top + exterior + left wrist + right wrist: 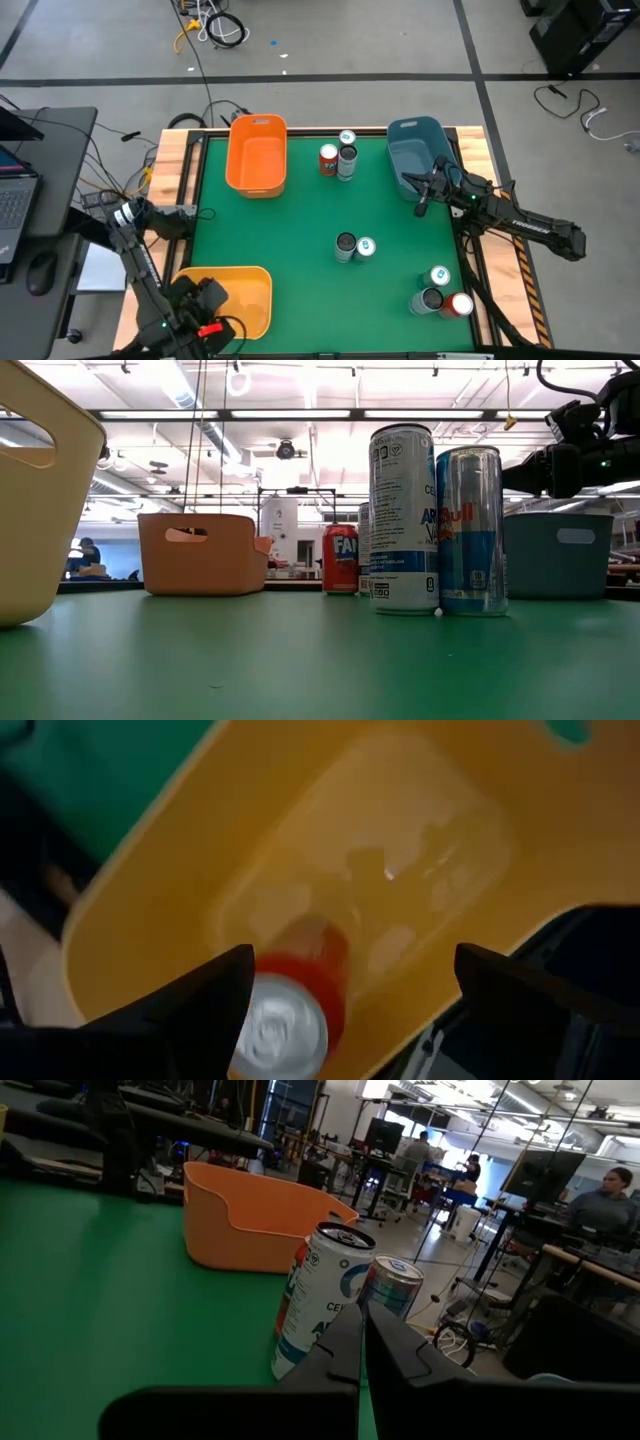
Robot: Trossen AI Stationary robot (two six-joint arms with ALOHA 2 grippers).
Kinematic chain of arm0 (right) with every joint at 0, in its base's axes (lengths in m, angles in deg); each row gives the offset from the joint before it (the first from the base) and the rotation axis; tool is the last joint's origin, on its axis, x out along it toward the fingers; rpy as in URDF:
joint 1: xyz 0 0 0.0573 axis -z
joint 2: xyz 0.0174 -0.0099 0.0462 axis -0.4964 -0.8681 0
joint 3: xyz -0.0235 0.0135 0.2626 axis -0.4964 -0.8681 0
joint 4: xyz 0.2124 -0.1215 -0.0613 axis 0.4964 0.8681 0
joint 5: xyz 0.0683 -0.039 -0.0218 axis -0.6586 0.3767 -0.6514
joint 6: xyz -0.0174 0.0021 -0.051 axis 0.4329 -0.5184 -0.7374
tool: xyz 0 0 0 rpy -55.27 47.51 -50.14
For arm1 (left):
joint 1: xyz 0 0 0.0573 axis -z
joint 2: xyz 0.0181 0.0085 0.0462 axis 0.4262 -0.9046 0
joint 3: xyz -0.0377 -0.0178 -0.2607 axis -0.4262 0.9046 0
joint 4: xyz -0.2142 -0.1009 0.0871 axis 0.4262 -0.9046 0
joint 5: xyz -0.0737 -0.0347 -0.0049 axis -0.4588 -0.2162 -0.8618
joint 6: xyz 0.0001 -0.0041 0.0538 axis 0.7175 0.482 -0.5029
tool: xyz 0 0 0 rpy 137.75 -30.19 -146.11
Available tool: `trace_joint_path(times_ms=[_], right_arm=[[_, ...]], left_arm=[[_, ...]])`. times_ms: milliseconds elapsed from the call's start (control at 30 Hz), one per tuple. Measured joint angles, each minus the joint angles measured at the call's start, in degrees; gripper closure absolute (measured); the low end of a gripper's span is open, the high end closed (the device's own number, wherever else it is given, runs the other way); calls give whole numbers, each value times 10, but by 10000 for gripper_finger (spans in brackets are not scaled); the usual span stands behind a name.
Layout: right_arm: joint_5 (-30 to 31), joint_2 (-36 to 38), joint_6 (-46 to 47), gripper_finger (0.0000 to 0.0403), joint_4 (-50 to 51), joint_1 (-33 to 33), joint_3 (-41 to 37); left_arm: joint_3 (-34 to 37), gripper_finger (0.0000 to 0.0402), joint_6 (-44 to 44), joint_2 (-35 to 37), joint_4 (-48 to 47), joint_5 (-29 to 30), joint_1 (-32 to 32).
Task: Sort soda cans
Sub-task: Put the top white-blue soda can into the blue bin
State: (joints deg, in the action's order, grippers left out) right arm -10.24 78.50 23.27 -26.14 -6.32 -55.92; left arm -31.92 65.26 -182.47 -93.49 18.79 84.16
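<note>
Your left tool hangs released over the yellow bin at the table's near-left corner, a red-orange can lying inside. Your right tool, clenched empty, sits by the blue bin.

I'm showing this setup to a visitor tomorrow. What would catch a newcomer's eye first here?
Probably the three bright bins on the green table: the orange bin and blue bin at the far edge, the yellow bin at the near left corner. Next, the left tool open over the yellow bin, a red-orange can below it. Small clusters of cans dot the table.
</note>
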Motion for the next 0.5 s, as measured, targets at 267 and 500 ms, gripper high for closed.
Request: trace_joint_path(times_ms=[267,500], right_arm=[[0,0,0,396,0,0,0],[0,0,0,396,0,0,0]], left_arm=[[0,58,-191,30,0,93,-72],[1,58,-344,26,10,178,-135]])
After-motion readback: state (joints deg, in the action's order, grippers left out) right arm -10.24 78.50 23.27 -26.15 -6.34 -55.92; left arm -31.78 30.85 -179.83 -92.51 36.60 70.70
